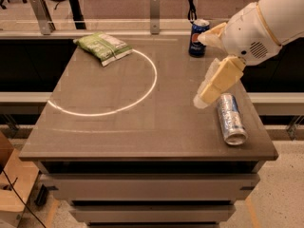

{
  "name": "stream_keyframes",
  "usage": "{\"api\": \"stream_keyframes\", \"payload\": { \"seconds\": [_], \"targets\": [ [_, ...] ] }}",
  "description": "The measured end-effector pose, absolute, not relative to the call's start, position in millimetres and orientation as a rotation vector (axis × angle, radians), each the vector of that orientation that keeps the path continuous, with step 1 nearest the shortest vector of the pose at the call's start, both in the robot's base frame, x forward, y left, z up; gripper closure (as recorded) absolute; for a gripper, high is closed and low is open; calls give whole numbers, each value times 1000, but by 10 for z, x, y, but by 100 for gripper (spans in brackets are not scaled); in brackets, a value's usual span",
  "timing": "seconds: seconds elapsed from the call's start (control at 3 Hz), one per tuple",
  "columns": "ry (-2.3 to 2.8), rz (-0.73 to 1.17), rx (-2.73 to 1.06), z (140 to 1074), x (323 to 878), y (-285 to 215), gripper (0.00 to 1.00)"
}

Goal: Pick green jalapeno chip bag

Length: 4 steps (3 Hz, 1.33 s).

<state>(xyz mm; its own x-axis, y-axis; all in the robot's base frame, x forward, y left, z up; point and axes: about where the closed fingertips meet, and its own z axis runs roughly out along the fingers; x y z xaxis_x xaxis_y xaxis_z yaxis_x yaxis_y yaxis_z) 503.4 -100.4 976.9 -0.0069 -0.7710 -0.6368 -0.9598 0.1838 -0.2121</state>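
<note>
The green jalapeno chip bag [103, 47] lies flat at the far left of the table, light green with a pale printed panel. My gripper [202, 69] hangs over the right side of the table, well to the right of the bag and not touching it. Its two cream fingers are spread apart and hold nothing. The lower finger [216, 82] points down-left, just above the silver can.
A blue Pepsi can [198, 37] stands upright at the far right, right behind the gripper. A silver can [231, 118] lies on its side near the right front edge. A white arc [142, 94] is painted on the brown table [142, 137]. A rail runs behind the table.
</note>
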Motion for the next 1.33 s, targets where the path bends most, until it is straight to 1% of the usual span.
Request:
{"api": "stream_keyframes", "payload": {
  "seconds": [0.33, 0.67, 1.33],
  "targets": [
    [1818, 376, -1595, 9755, 5086, -987, 0],
    [1769, 410, -1489, 9749, 5373, -877, 0],
    [1635, 434, -1253, 9754, 6320, -743, 0]
  ]
}}
